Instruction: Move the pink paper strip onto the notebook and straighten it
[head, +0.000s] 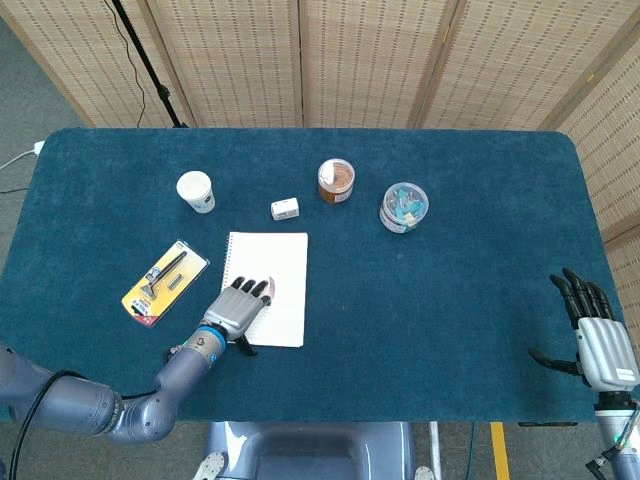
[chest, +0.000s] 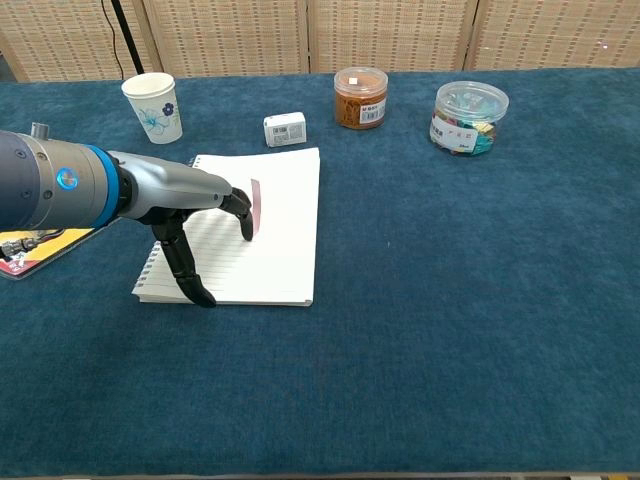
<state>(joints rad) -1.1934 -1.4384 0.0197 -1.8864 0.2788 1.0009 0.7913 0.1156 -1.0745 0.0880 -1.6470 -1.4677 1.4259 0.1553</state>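
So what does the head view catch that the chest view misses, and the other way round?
Only the head view shows the right hand, open and over the table's right edge, and the whole yellow tool package. Only the chest view shows the flower print on the paper cup and the notebook's ruled lines. Both show the left hand resting on the notebook with fingertips on the pink paper strip, plus the small white box, brown jar and clear tub.
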